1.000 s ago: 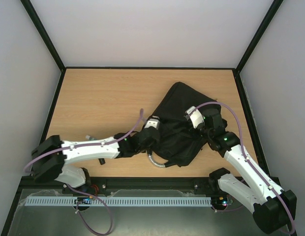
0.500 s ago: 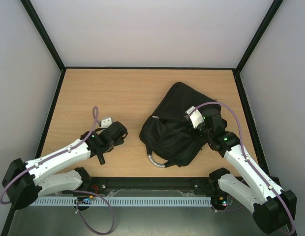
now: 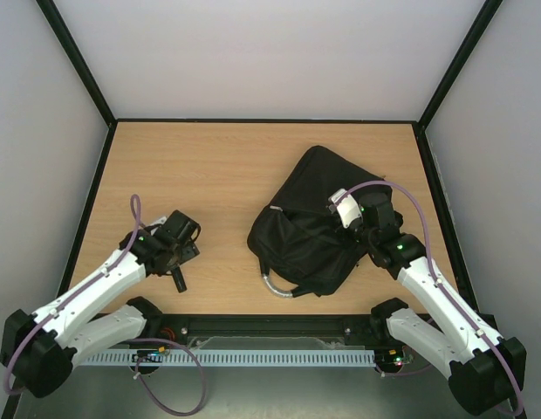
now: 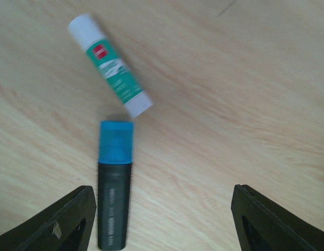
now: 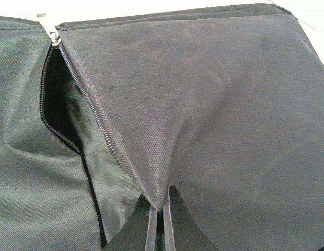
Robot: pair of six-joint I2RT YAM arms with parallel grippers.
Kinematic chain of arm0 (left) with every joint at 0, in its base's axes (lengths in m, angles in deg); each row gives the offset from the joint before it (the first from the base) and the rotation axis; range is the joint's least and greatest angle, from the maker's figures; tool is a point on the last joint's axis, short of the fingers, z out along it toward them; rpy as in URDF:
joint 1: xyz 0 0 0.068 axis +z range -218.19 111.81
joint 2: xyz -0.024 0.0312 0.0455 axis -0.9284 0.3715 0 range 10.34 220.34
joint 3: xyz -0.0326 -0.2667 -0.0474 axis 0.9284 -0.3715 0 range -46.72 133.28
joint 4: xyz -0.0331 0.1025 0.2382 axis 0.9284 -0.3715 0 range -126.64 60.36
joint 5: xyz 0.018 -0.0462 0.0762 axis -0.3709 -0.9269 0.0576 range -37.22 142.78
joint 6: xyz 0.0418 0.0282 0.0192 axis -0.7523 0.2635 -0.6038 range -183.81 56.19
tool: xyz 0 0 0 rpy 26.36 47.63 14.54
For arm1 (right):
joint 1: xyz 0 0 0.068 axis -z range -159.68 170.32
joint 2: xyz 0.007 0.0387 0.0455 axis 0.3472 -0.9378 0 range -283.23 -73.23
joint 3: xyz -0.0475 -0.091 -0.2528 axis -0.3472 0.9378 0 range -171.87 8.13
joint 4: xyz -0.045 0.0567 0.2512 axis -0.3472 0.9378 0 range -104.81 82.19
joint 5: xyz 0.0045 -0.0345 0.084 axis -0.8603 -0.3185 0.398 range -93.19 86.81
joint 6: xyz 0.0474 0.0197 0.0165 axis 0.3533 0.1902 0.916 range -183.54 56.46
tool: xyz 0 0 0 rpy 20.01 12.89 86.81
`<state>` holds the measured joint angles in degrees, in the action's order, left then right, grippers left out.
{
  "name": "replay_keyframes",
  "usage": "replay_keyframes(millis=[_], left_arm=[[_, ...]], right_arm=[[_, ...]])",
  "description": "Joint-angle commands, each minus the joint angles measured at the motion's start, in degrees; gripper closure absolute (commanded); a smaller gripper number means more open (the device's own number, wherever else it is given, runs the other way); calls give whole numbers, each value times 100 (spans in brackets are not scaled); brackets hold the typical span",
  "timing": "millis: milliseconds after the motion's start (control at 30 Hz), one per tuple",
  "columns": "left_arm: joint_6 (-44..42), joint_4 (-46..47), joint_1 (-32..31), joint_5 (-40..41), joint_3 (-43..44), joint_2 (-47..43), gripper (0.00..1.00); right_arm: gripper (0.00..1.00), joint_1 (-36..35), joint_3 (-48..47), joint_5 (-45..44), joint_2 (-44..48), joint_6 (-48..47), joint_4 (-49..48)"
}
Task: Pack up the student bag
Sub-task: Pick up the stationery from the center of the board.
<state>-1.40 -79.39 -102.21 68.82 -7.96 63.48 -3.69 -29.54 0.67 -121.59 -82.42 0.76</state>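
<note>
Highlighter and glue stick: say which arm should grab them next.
Left. The left tool hangs open directly over the highlighter and glue stick on the table; the right tool is shut on the student bag's fabric beside its open zip.

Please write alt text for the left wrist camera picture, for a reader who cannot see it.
A green-and-white glue stick and a dark marker with a blue cap lie nearly end to end on the wooden table. The left gripper is open above them, its two black fingers at the bottom corners, holding nothing.
</note>
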Motion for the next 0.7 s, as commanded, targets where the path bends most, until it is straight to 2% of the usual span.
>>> replay_keyframes(millis=[0, 333, 667], left_arm=[[54, -573, 267, -515, -195, 379, 27], [281, -397, 324, -682, -434, 547, 35], [491, -209, 588, -1116, -647, 1134, 39]], right_arm=[[99, -69, -28, 335, 169, -20, -187], [99, -69, -21, 326, 144, -29, -177], [99, -69, -21, 311, 134, -30, -186]])
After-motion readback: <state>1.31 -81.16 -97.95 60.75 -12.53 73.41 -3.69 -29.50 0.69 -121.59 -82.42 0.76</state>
